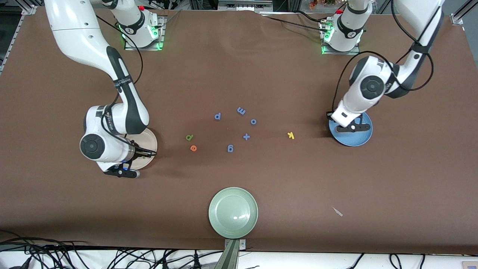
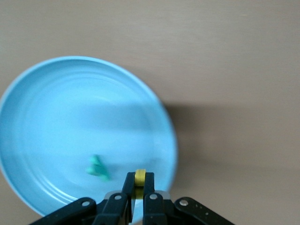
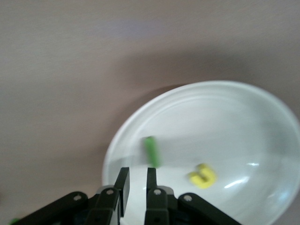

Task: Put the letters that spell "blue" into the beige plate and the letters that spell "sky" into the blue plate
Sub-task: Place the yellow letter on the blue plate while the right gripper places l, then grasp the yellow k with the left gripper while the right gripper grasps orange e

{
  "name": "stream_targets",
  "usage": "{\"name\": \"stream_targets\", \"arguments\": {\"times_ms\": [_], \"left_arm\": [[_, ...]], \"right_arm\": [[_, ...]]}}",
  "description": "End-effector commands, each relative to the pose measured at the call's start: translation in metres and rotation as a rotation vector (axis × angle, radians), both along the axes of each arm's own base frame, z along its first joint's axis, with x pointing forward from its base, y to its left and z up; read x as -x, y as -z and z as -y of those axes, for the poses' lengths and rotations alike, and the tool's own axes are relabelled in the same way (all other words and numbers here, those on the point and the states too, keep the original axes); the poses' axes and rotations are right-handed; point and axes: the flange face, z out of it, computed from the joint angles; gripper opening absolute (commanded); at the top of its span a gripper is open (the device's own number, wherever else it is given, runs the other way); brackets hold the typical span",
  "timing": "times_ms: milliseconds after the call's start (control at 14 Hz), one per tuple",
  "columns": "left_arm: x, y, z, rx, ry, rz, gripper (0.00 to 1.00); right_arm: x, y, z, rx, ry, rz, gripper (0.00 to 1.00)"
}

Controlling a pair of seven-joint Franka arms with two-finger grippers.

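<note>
Letters for "blue" are half sorted: green bar l [image 3: 152, 152] and yellow u [image 3: 203, 176] are lying in the beige plate [image 1: 151, 144], while green b [image 1: 189, 137] and orange e [image 1: 193, 148] are sitting on the worktop [image 1: 239, 179], just beside each other, e nearer the front camera. Right tool [image 3: 136, 180] is hanging over the beige plate's rim with its fingers slightly apart and nothing between them; the l is lying just past their tips. Both loose letters are lying toward the table's middle from that plate, so the right arm is looking like the closer one for them. Left tool [image 2: 139, 183] is hovering over the blue plate [image 1: 364, 138], fingers clamped on a small yellow letter [image 2: 140, 177], with a teal letter [image 2: 97, 167] already lying in the plate. Yellow k [image 1: 291, 135] is sitting on the worktop between the blue plate and the blue letters [image 1: 241, 111], closer to the left arm.
</note>
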Motion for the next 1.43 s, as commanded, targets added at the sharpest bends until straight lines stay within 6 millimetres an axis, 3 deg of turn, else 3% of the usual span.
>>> {"name": "stream_targets", "arguments": {"times_ms": [0,143,287,430,573,788,931,1146,1361], "left_arm": [[-0.005,0.010,-0.010,0.005,0.043,-0.013,0.16],[-0.003,0.013,-0.004,0.005,0.042,-0.017,0.36],[-0.003,0.010,-0.002,0.004,0.039,-0.014,0.45],[-0.006,0.004,0.008,0.015,0.003,-0.002,0.45],[-0.016,-0.001,0.061,0.039,-0.114,0.027,0.44],[-0.039,-0.003,0.105,0.075,-0.249,0.049,0.44],[-0.035,0.010,0.131,0.071,-0.250,0.038,0.41],[-0.063,0.012,0.143,0.127,-0.315,0.074,0.41],[-0.057,0.023,0.180,0.134,-0.371,0.056,0.41]], "right_arm": [[0.006,-0.010,-0.036,-0.021,0.072,0.009,0.50],[0.008,-0.010,-0.045,-0.020,0.090,0.009,0.54],[0.013,-0.013,-0.066,-0.019,0.143,0.012,0.56],[0.016,-0.015,-0.089,-0.015,0.179,0.021,0.56],[0.021,-0.008,-0.118,-0.016,0.217,0.058,0.59],[0.030,0.006,-0.151,-0.027,0.253,0.102,0.60],[0.032,0.013,-0.158,-0.027,0.270,0.113,0.60],[0.038,0.023,-0.169,-0.030,0.264,0.120,0.61],[0.046,0.026,-0.184,-0.022,0.270,0.117,0.61]]}}
